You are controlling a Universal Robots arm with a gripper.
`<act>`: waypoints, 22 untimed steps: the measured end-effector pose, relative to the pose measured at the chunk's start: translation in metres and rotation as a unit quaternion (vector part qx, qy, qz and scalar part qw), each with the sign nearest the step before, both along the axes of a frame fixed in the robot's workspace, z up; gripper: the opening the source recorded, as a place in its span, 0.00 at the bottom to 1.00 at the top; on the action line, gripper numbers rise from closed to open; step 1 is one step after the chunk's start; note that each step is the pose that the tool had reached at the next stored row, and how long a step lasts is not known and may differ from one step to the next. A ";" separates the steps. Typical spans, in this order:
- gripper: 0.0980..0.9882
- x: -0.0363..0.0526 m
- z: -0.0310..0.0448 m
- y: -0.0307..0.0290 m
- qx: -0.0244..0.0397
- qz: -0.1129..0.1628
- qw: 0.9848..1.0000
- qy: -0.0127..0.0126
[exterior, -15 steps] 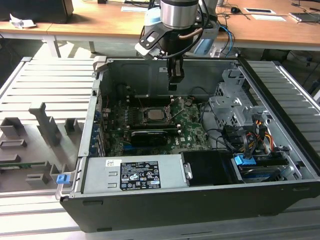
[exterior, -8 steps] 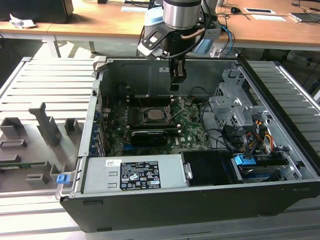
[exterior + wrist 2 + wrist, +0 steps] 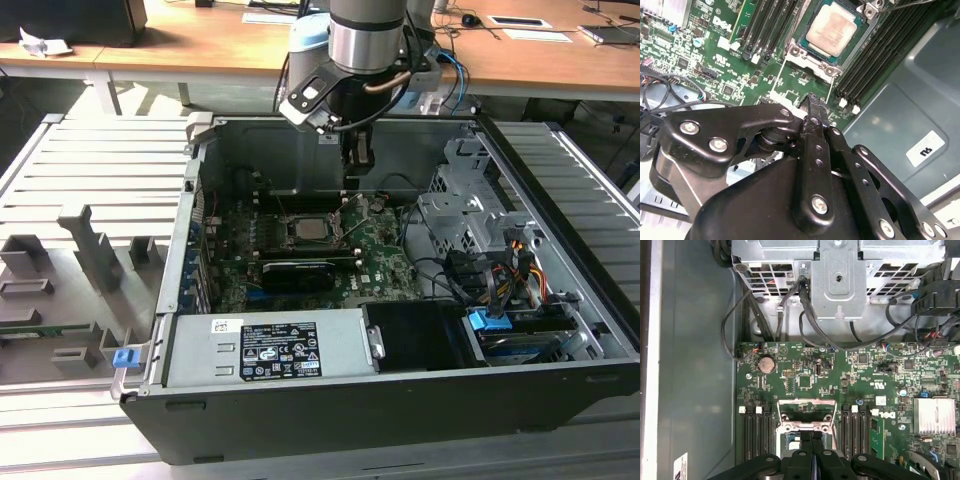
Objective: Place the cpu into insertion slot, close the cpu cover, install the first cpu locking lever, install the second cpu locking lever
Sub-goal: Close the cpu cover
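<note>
**Shut jaws poised beside a seated cpu**

Black linkage of the gripper (image 3: 812, 100) looms closest in both wrist views. Its jaws are pressed together with nothing visible between them. Their tip hangs just above the green motherboard (image 3: 715, 50), near the socket's edge and apart from the chip.

The cpu (image 3: 834, 27) sits in its socket in the middle of the board, inside the open computer case (image 3: 400, 405), with its pale metal top facing up. The silvery frame beside it looks like the cpu cover (image 3: 812, 56) standing open at the socket's edge. It is not latched. A thin wire lever (image 3: 830, 91) runs from a socket corner toward the jaw tip, and whether it is hooked is unclear.

The chip is probably light, stiff and thin, and delicate underneath. It would be best held by its opposite edges, never by its contact face. The cover seems to be thin, rigid, hinged sheet metal, best pushed at its free edge. The lever is likely springy wire that would slip off smooth jaws unless it is caught near its bent end.
</note>
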State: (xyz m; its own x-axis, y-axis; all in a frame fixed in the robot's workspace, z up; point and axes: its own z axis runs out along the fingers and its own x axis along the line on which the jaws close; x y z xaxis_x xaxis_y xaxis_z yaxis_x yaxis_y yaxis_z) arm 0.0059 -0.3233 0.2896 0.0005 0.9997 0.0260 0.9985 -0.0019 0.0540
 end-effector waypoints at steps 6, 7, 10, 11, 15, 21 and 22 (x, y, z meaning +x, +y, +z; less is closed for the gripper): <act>0.01 0.0012 -0.0030 0.0000 0.000 0.000 1.000 0.000; 0.01 0.0016 -0.0033 0.0000 0.001 0.000 1.000 0.000; 0.01 0.0026 -0.0041 0.0000 0.001 0.000 1.000 0.000; 0.01 0.0029 -0.0043 0.0000 0.001 0.000 1.000 0.000; 0.01 0.0046 -0.0053 0.0000 0.001 0.000 1.000 0.000; 0.01 0.0078 -0.0073 0.0000 0.001 0.000 1.000 0.000; 0.01 0.0083 -0.0075 0.0000 0.001 0.000 1.000 0.000</act>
State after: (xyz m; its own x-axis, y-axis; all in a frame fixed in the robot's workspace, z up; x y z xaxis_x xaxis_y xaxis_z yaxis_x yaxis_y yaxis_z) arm 0.0142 -0.3233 0.2820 0.0005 0.9996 0.0275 0.9985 -0.0020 0.0539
